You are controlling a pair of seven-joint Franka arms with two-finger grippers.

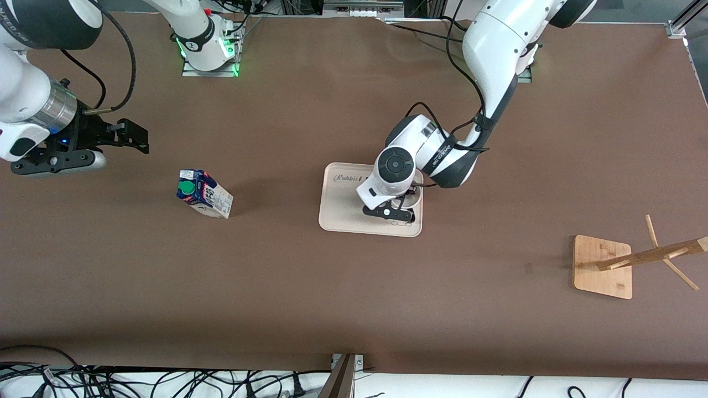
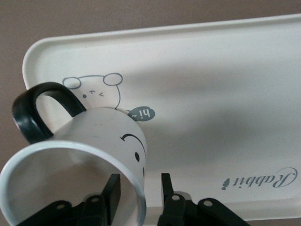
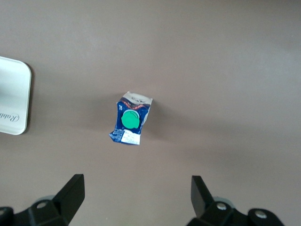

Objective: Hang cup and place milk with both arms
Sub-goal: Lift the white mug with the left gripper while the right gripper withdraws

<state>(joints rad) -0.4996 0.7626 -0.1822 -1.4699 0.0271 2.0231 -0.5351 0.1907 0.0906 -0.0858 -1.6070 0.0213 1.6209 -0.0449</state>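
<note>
The cup [image 2: 101, 134], white with a black handle [image 2: 33, 115] and a smiley face, sits on the cream tray [image 2: 211, 94]. My left gripper [image 2: 140, 178] is open and straddles the cup's rim, one finger inside and one outside, with a gap on each side. In the front view the left gripper [image 1: 395, 213] covers most of the cup [image 1: 414, 199]. The milk [image 1: 203, 193] stands on the table toward the right arm's end, with its green cap [image 3: 130, 119] up. My right gripper [image 1: 138, 138] hangs open and empty above the table beside the milk [image 3: 129, 123].
The tray [image 1: 343, 210] lies mid-table. A wooden cup rack [image 1: 603, 265] with slanted pegs [image 1: 658, 254] stands toward the left arm's end, nearer the front camera than the tray. Cables run along the table's front edge.
</note>
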